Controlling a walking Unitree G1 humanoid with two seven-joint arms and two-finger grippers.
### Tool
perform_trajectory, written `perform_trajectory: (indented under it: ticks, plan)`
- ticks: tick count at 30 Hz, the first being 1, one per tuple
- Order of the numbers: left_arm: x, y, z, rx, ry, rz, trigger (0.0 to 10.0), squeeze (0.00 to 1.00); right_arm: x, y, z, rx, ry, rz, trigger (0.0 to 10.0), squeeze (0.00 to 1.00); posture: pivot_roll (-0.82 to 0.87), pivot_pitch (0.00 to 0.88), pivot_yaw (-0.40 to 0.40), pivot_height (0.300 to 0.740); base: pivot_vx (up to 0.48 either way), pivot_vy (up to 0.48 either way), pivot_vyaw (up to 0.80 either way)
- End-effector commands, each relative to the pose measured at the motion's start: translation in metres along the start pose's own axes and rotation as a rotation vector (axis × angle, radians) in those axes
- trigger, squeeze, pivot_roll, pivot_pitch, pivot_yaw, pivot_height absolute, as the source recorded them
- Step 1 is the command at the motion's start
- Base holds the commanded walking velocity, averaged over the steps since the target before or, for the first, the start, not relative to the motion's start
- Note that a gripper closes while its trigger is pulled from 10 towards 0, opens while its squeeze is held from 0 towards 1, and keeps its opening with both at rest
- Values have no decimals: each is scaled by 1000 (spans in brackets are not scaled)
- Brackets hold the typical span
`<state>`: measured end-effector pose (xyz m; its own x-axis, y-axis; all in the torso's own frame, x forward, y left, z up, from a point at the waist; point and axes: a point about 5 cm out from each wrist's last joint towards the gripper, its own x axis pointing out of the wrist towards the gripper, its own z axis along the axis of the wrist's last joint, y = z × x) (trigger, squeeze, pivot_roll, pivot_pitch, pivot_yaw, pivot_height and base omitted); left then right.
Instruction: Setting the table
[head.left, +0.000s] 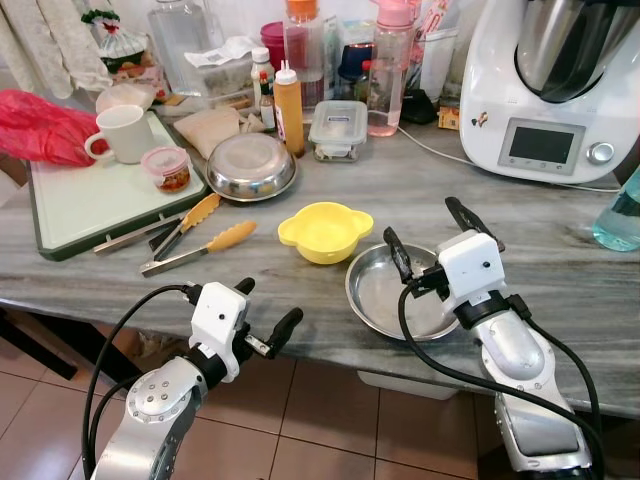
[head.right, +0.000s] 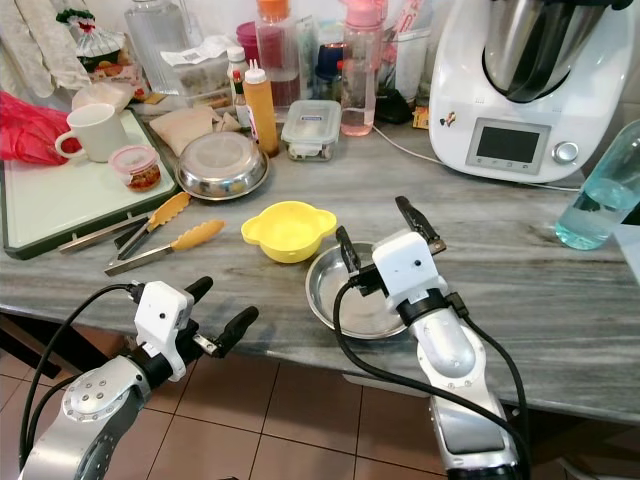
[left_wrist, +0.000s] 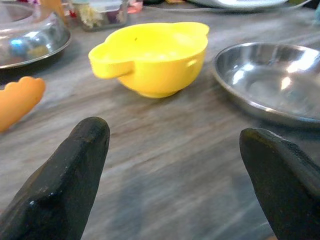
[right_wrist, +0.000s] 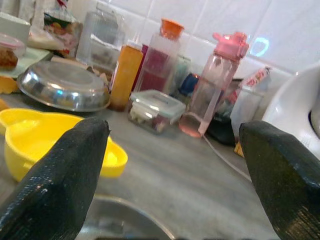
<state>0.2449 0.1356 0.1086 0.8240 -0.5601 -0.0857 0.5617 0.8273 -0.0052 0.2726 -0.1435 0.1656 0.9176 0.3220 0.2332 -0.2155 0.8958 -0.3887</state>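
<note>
A yellow bowl (head.left: 325, 231) with two small handles sits mid-counter. Just right of it lies a shallow steel plate (head.left: 385, 295), near the counter's front edge. My right gripper (head.left: 433, 238) is open above the plate's far side, nothing between its fingers; the right wrist view looks past the yellow bowl (right_wrist: 40, 140) toward the bottles. My left gripper (head.left: 265, 310) is open and empty at the front edge of the counter, pointing at the yellow bowl (left_wrist: 155, 57) and the steel plate (left_wrist: 270, 82). Tongs (head.left: 200, 248) with orange tips lie left of the bowl.
A green-rimmed white board (head.left: 90, 200) at the left carries a white mug (head.left: 125, 133) and a small lidded tub (head.left: 167, 167). An upturned steel bowl (head.left: 251, 166), bottles (head.left: 289, 108), a lidded container (head.left: 337, 130) and a white kitchen machine (head.left: 550, 90) crowd the back.
</note>
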Motion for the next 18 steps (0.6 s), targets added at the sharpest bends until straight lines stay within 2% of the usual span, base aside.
perform_trajectory:
  ticks: [1,9,12,16,17,18]
  plan:
    - [1,0,7,-26,-27,-15,10000,0,-4,1,0,9,20,-18,10000,1000,-15,36,61,740,0,0,0]
    - [4,6,6,3,-18,34,10000,0,-20,0,-10,37,118,-29,10000,1000,-21,36,56,740,0,0,0]
    - [3,12,2,17,-10,80,10000,0,-23,-4,-10,61,130,-55,10000,1000,-24,37,53,740,0,0,0]
    - [-1,22,-5,46,9,204,10000,0,-29,-8,-10,52,137,-134,10000,1000,-28,39,53,740,0,0,0]
    - [-1,24,-7,45,13,220,10000,0,-30,-7,-11,58,142,-145,10000,988,-28,39,53,740,0,0,0]
    - [-2,24,-8,48,18,233,10000,0,-32,-6,-12,62,147,-154,10000,918,-31,38,56,740,0,0,0]
